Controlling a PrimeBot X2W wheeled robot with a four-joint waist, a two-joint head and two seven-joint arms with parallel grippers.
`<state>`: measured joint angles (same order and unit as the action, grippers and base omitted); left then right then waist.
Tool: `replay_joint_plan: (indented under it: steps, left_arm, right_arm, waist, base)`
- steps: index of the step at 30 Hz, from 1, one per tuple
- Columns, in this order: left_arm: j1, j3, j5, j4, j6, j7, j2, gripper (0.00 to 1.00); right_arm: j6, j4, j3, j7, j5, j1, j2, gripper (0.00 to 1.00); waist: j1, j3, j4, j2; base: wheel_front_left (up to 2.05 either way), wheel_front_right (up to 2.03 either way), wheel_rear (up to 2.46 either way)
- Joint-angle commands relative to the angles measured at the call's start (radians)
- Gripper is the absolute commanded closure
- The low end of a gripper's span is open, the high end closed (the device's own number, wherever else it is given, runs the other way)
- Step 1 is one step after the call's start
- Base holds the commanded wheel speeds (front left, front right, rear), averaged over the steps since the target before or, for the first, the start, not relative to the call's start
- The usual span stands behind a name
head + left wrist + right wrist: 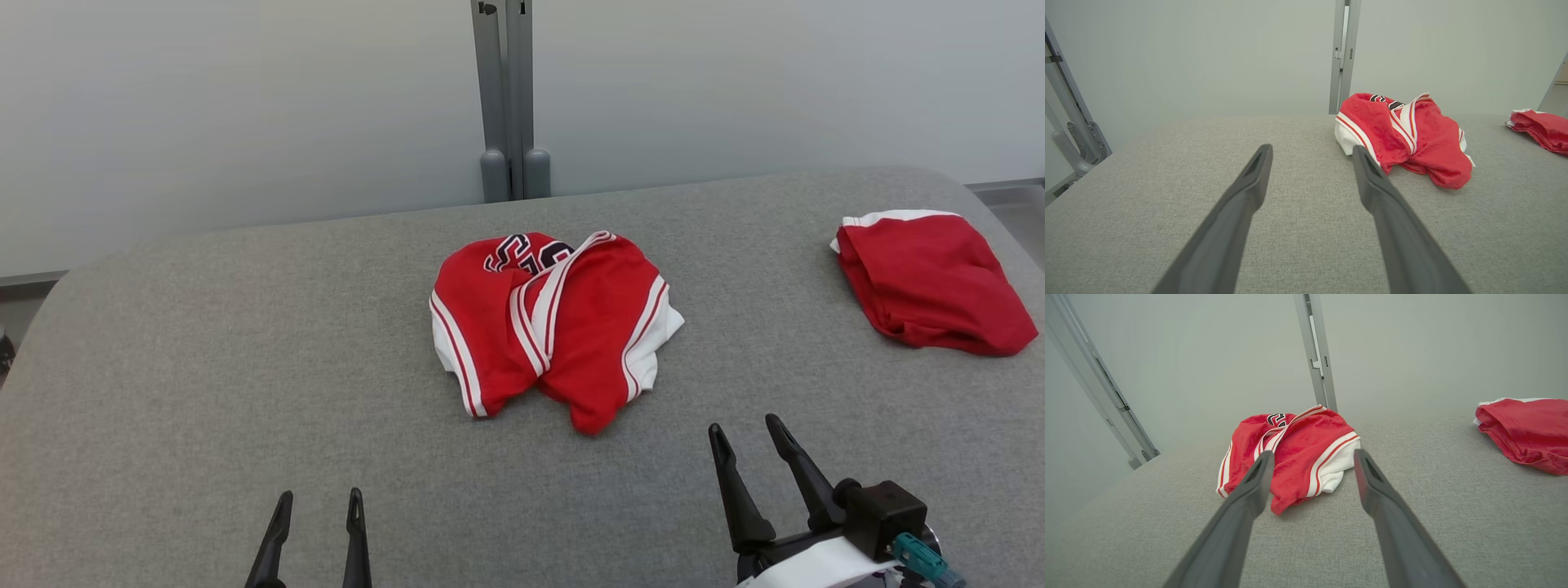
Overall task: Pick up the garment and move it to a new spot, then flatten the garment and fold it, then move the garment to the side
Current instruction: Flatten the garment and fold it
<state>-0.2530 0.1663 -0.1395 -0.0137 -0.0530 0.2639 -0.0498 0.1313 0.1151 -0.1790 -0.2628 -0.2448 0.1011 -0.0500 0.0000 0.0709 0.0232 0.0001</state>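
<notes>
A crumpled red garment (555,322) with white and red striped trim and dark lettering lies in a heap at the middle of the grey table (204,392). My left gripper (319,505) stands open at the near edge, to the garment's lower left, with nothing between its fingers. My right gripper (744,434) is open too, a short way in front of the heap's right side and apart from it. The left wrist view has the garment (1404,136) ahead and to the right of the left gripper (1312,152). In the right wrist view the garment (1294,451) lies just beyond the right gripper (1312,457).
A second red garment (931,282) with a white edge lies folded at the table's far right, also seen as a red stack (1529,430) from the right wrist. A grey metal post (510,98) rises behind the table against the pale wall. Slanted frame bars (1069,118) stand at the left.
</notes>
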Motion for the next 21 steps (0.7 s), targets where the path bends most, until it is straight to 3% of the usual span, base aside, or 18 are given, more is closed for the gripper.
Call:
replay_joint_plan:
  steps: [1,7,15,21]
  left_arm:
    - [0.020,0.005,0.008,-0.002,0.002,0.001,-0.002,0.00]
    - [0.097,0.045,0.087,-0.067,0.059,0.001,-0.002,0.00]
    - [0.338,0.192,0.189,-0.306,0.143,0.001,-0.011,0.00]
    - [0.534,0.270,0.226,-0.488,0.160,0.001,-0.010,0.00]
  right_arm:
    - [-0.001,-0.003,0.001,-0.003,0.003,-0.004,-0.001,0.00]
    - [-0.001,-0.006,0.003,-0.003,0.011,-0.019,-0.001,0.00]
    - [-0.001,-0.010,-0.004,-0.003,0.034,-0.055,-0.008,0.00]
    - [-0.001,-0.026,0.004,-0.003,0.041,-0.091,-0.020,0.00]
  waist:
    - [0.0000,-0.003,0.002,-0.0001]
    - [0.0000,-0.033,0.004,-0.0001]
    - [0.0000,-0.107,0.033,-0.0001]
    - [0.0000,-0.181,0.060,-0.0001]
  base:
    - [0.00,0.00,0.00]
    - [0.00,0.00,0.00]
    - [0.00,0.00,0.00]
    - [0.00,0.00,0.00]
